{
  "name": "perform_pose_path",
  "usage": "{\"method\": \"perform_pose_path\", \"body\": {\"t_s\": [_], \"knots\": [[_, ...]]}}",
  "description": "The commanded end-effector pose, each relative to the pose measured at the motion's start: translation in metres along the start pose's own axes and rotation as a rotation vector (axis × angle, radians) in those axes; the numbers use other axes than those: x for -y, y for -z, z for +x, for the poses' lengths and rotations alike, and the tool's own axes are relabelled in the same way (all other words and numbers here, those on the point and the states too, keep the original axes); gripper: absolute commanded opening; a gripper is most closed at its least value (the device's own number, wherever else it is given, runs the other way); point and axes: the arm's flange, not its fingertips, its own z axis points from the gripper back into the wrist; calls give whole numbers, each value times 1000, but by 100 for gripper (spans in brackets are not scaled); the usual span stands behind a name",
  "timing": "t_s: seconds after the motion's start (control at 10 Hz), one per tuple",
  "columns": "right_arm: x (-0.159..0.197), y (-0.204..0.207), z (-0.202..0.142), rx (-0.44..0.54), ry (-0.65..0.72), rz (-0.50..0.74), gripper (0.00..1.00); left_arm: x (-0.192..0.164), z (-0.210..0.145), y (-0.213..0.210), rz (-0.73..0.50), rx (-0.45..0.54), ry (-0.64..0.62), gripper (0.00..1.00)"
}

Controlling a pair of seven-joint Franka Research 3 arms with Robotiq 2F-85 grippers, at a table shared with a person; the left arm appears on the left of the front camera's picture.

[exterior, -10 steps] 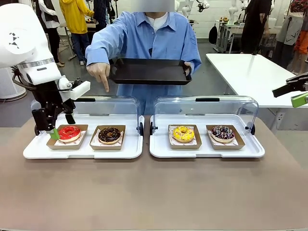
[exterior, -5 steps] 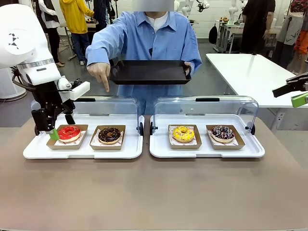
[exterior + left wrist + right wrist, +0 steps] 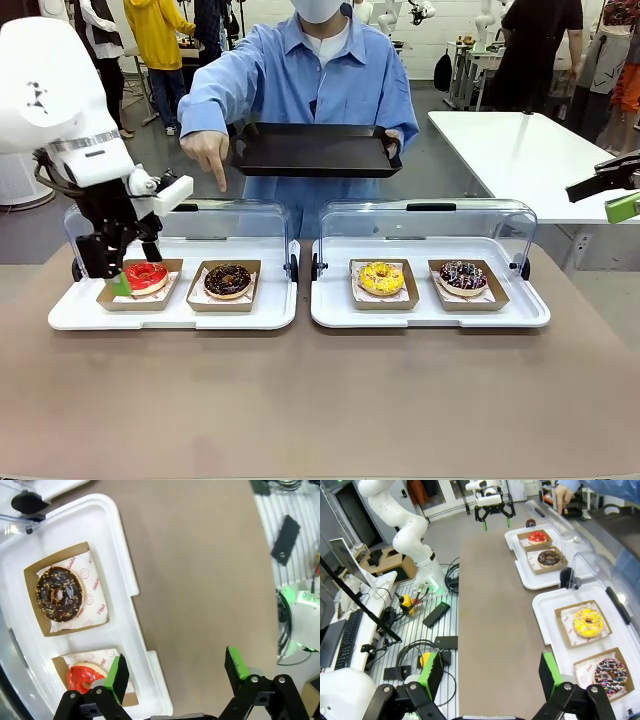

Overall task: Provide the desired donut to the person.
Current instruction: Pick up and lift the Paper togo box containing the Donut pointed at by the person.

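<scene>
The left claw (image 3: 133, 270) hangs released beside the red donut (image 3: 147, 275), the right claw (image 3: 490, 672) likewise spread, while the person's hand (image 3: 208, 152) points down.

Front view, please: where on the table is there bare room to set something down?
Bare: the broad table strip on the robot's side of the left white tray and right white tray, and the black tray the person holds. Crowded: each white tray carries two boxed donuts, with the open left gripper at the red donut.
</scene>
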Motion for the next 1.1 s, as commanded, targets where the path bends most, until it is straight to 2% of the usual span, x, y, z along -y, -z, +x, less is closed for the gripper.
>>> {"method": "perform_pose_path", "body": {"t_s": [0.0,0.2,0.5,1.0], "knots": [[0,-2,-2,11,-15,7,100,-6,20,30,95,-106,-23,100],[0,-2,-2,11,-15,7,100,-19,31,51,160,-152,5,100],[0,-2,-2,11,-15,7,100,-45,32,68,190,-182,4,100],[0,-2,-2,11,-15,7,100,-70,21,83,188,-126,32,100]]}}
